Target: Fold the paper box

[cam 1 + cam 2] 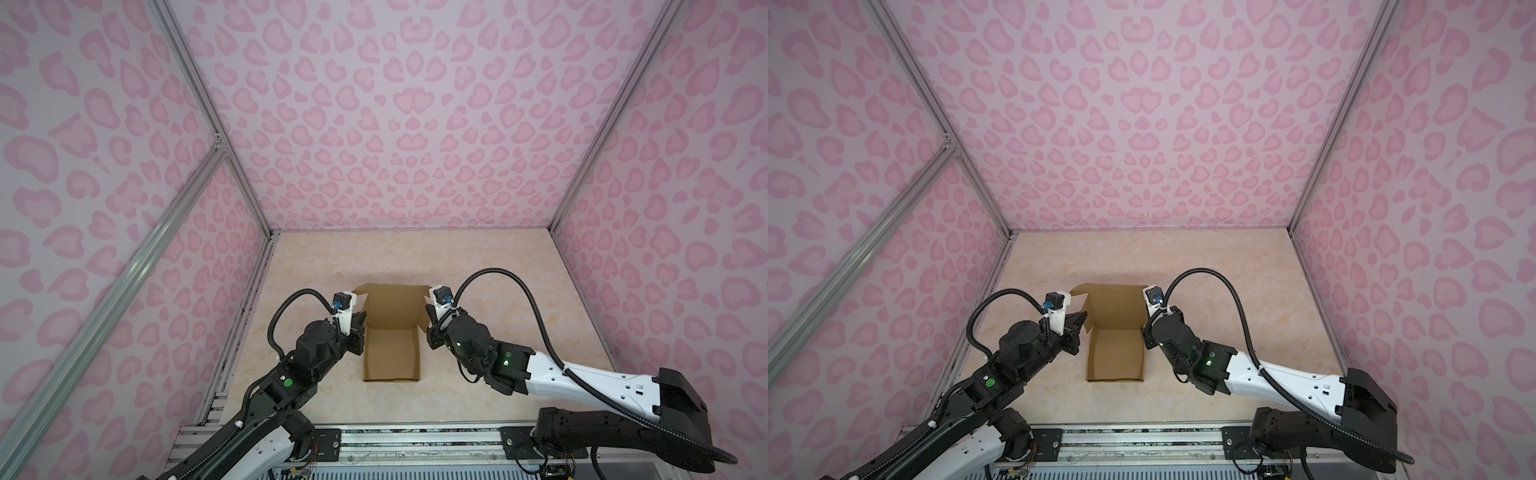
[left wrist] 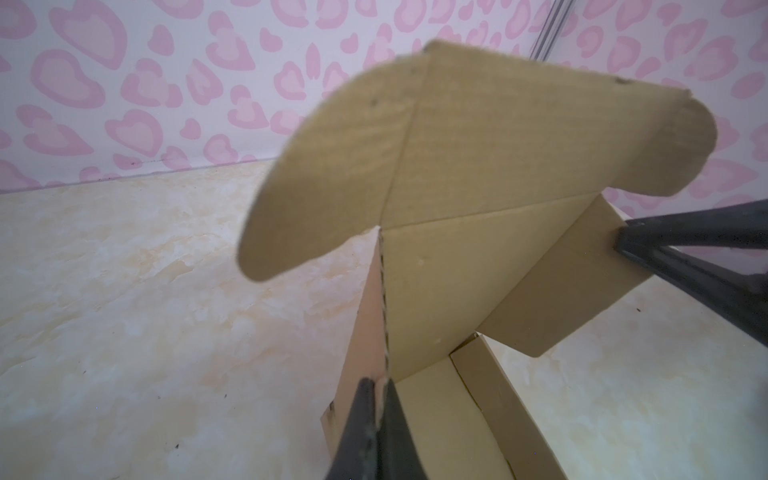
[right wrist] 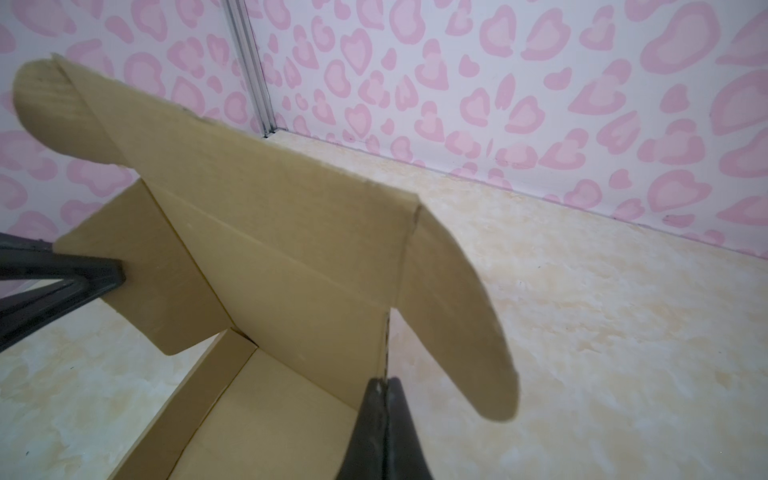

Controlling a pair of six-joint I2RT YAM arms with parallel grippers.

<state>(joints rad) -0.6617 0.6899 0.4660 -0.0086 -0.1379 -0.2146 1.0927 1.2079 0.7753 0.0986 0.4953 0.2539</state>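
The brown paper box lies mid-table, its side walls upright and its lid panel raised at the back. My left gripper is shut on the upright edge at the box's left back corner. My right gripper is shut on the matching edge at the right back corner. Rounded lid flaps stick out at both sides. Each wrist view also shows the opposite gripper's fingertips against the far corner flap.
The beige marbled table is enclosed by pink patterned walls at the back and both sides. An aluminium rail with the arm mounts runs along the front edge.
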